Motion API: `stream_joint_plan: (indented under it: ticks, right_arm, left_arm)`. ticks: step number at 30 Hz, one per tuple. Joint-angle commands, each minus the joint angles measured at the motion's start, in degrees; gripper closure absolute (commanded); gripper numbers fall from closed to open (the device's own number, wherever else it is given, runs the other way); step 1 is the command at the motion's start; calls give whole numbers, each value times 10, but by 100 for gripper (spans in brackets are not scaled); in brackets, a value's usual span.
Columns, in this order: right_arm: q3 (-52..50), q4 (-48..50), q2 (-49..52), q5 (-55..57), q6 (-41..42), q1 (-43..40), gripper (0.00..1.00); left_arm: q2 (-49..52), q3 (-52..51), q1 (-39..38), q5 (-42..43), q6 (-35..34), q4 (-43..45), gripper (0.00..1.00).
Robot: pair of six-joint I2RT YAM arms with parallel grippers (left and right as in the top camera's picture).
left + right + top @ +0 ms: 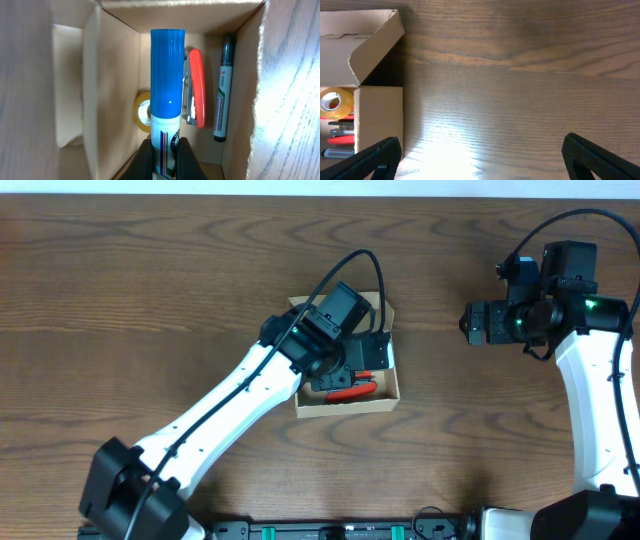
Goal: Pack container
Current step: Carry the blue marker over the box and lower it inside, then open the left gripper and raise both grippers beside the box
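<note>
The tan cardboard container point(385, 402) sits open at the table's middle, also in the left wrist view point(115, 75) and right wrist view point(380, 112). My left gripper point(164, 155) is shut on a blue-capped marker point(167, 75), held over the box opening. In the box lie a red stapler point(196, 85), a dark marker point(225, 85) and a yellow tape roll point(142, 111). My right gripper point(480, 155) is open and empty over bare wood, right of the box; it shows overhead point(478, 323).
The box's flap lid point(375, 42) stands open at its far side. Dark wooden table point(150, 290) lies all around. The left arm point(230, 410) reaches diagonally from the front left.
</note>
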Motion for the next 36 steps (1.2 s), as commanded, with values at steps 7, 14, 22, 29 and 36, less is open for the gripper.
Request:
stream_joint_plan:
  ticks: [7, 14, 22, 29, 36]
  right_arm:
    - [1, -1, -10, 1, -5, -4, 1]
    - [1, -1, -10, 1, -5, -4, 1]
    - [1, -1, -10, 1, -5, -4, 1]
    - [1, 7, -10, 1, -5, -4, 1]
    - [1, 10, -10, -55, -5, -3, 35]
  left_arm:
    - [106, 6, 17, -7, 5, 3, 94]
    - [165, 6, 32, -6, -35, 7, 62]
    - [159, 12, 33, -11, -63, 5, 42]
    - [101, 77, 35, -68, -116, -35, 28]
    - [37, 131, 71, -90, -205, -88, 12]
